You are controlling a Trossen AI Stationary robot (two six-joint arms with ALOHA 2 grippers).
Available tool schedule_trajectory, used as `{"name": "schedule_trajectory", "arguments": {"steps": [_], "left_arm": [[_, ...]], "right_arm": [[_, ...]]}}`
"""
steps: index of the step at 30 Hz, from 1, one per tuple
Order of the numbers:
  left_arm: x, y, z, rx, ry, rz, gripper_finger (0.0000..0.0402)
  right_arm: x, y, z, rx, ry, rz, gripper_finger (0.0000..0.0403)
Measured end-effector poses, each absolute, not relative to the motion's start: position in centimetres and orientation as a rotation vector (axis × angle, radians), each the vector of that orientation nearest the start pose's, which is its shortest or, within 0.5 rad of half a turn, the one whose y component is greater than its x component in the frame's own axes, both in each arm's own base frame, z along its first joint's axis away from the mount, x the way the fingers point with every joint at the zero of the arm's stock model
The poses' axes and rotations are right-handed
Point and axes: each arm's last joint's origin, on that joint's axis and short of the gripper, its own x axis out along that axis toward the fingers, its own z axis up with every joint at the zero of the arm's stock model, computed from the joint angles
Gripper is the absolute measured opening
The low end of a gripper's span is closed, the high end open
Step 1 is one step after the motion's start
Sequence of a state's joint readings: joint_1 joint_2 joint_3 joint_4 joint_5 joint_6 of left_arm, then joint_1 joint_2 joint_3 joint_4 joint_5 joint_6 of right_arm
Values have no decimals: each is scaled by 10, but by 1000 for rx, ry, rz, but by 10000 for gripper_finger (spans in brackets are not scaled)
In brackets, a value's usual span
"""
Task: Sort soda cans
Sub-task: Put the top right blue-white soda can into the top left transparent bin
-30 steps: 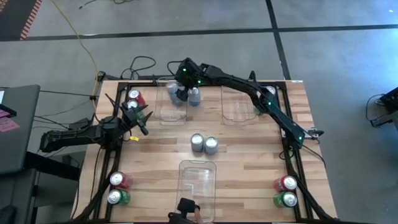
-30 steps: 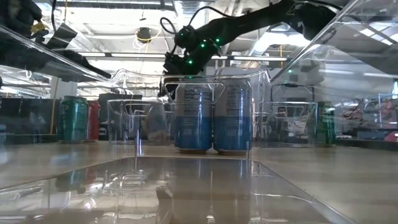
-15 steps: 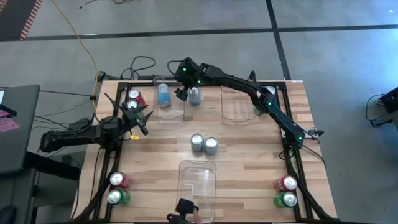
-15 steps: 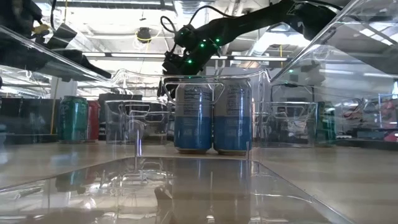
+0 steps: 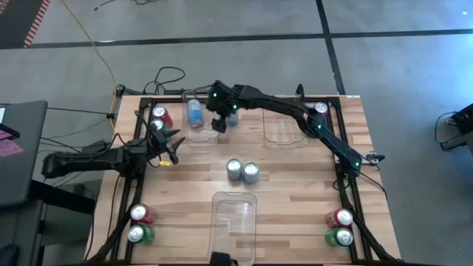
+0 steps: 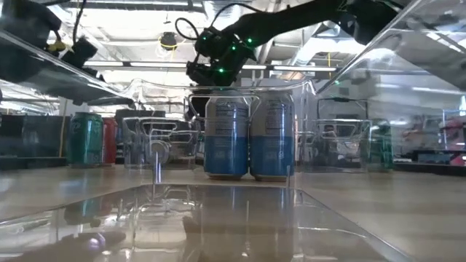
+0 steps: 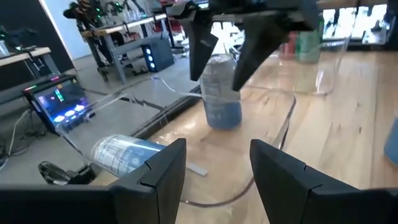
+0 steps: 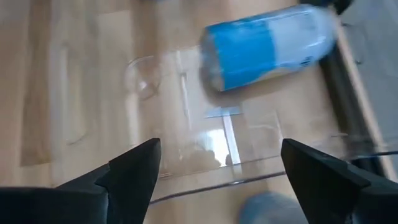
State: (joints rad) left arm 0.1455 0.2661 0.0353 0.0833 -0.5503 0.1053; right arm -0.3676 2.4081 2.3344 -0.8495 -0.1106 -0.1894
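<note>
My right gripper [image 5: 221, 121] [image 8: 221, 146] hovers open over the clear far-left bin [image 5: 201, 137]. In that bin one silver-blue can [image 5: 194, 112] [image 8: 267, 45] lies on its side. A second silver-blue can [image 5: 232, 115] [image 7: 221, 93] stands upright by the bin's right side, just under the right gripper's fingers; I see no touch. Two more silver-blue cans [image 5: 235, 169] [image 5: 251, 173] stand together at the table's middle. My left gripper [image 5: 167, 145] [image 7: 217, 144] waits open left of the bin, near a red can [image 5: 160, 114] and a green can [image 5: 156, 126].
A second clear bin [image 5: 284, 127] sits far right and a third [image 5: 234, 216] at the near edge. Red and green can pairs stand at the near-left corner [image 5: 139, 224], the near-right corner [image 5: 341, 227] and by the right arm [image 5: 319, 109]. Bare wood lies around the middle cans.
The silver-blue can that was at my right gripper over the far-left bin has dropped into it and now lies on its side there. My right gripper has since moved a little toward the near edge and the upright can.
</note>
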Motion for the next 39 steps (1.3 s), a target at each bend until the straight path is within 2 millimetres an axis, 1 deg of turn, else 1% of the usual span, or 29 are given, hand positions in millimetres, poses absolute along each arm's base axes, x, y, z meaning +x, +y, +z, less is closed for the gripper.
{"name": "schedule_trajectory", "arguments": {"steps": [5, 9, 15, 22, 25, 27, 28, 30, 31, 33, 35, 37, 39], "left_arm": [[108, 30, 159, 109, 206, 655, 176], [110, 30, 157, 93, 213, 614, 176], [111, 29, 157, 75, 206, 578, 176], [112, 26, 158, 16, 184, 468, 176], [113, 25, 159, -1, 169, 433, 176], [113, 25, 160, -2, 166, 430, 176], [113, 24, 161, -1, 167, 428, 176], [114, 24, 165, 2, 155, 425, 176], [114, 24, 168, 8, 147, 424, 176], [114, 24, 172, 12, 143, 426, 176], [114, 24, 172, 10, 154, 427, 176], [114, 24, 172, -5, 158, 429, 176], [113, 24, 171, -25, 165, 431, 176]], "right_arm": [[491, -169, 246, 35, 946, -119, 325], [490, -157, 243, 23, 1006, -84, 316], [490, -138, 241, 18, 1067, -46, 314], [485, -120, 239, 28, 1156, -5, 314], [484, -113, 246, 21, 1149, 3, 314], [485, -110, 255, 1, 1098, 6, 314], [486, -110, 262, -8, 1060, 2, 314], [487, -115, 281, -27, 949, -19, 314], [487, -119, 289, -33, 895, -34, 314], [490, -133, 298, -20, 795, -81, 314], [491, -149, 298, 20, 744, -125, 314], [495, -164, 288, 95, 708, -148, 314], [493, -176, 283, 195, 700, -165, 314]]}}
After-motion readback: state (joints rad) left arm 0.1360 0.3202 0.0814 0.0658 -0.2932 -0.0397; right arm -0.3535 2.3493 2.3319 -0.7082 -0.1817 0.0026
